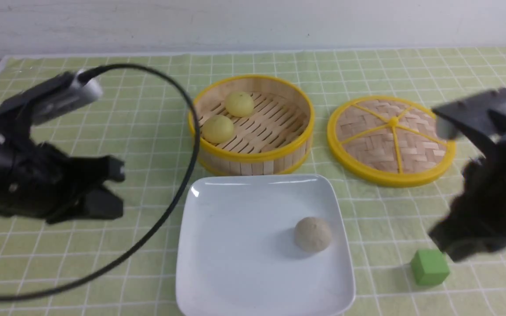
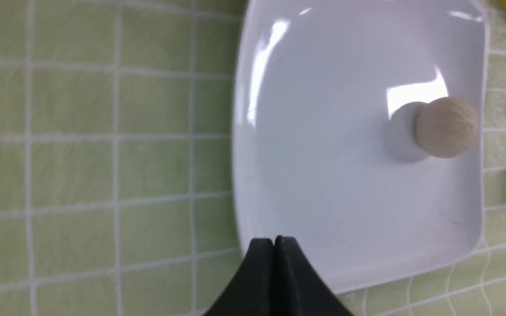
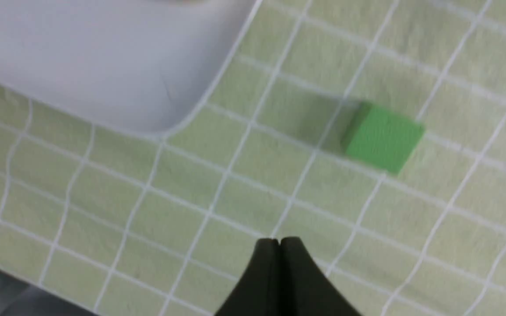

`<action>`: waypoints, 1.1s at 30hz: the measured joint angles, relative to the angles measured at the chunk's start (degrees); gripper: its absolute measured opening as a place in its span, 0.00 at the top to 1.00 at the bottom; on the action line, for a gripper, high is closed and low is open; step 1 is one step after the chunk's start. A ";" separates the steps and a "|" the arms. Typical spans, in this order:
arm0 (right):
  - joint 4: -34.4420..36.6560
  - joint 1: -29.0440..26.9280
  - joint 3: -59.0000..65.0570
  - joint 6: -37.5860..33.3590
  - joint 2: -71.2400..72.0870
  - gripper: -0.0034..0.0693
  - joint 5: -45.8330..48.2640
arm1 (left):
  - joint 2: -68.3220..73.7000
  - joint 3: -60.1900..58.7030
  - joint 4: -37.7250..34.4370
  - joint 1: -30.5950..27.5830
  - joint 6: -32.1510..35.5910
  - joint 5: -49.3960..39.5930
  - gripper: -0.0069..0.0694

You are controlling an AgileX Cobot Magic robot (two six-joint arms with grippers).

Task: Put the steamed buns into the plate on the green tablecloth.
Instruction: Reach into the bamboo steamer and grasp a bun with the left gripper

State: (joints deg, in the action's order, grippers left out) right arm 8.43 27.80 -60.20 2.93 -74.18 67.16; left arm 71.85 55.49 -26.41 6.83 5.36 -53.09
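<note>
Finds the greyish-beige bun (image 1: 313, 234) on the white plate (image 1: 218, 263), toward its right side. Puts that plate at the near middle of the green tablecloth (image 1: 51, 254). Counts two pale yellow buns (image 1: 239, 103) (image 1: 218, 128) not yet moved, sitting close together on the slats of the bamboo steamer basket (image 1: 253, 160) just behind the plate (both in the basket's left half). Sees the woven lid (image 1: 391, 140) flat on the cloth to the basket's right, apart from it. Shows the left pincer (image 2: 274, 239) pressed fully together, gripping nothing, hanging left of the plate. Shows the right pincer (image 3: 279, 240) likewise clamped tight and empty, above the cloth near a small green cube (image 1: 430, 267) (blurred in the front view).
</note>
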 joint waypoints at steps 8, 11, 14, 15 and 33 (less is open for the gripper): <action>1.55 0.00 18.72 -0.31 14.27 0.97 -7.34 | 24.11 29.34 6.08 10.50 -4.53 -2.84 0.69; 1.32 0.00 20.18 -0.52 15.10 0.97 -7.88 | 33.67 40.21 10.92 12.63 -8.88 -2.99 0.53; 0.32 0.00 20.28 -0.65 15.10 0.97 -9.01 | 41.26 50.13 14.62 14.14 -10.44 -4.45 0.42; -0.46 0.00 20.28 -0.70 15.10 0.97 -9.44 | 44.68 53.64 16.20 14.62 -10.55 -5.37 0.39; -2.08 0.00 20.28 -0.70 15.16 0.95 -12.09 | 62.67 66.26 28.57 15.65 -13.55 -3.91 0.53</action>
State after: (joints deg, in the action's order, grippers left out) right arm 6.35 27.80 -39.91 2.23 -59.01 55.07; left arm 134.52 121.75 2.16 22.48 -8.19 -57.00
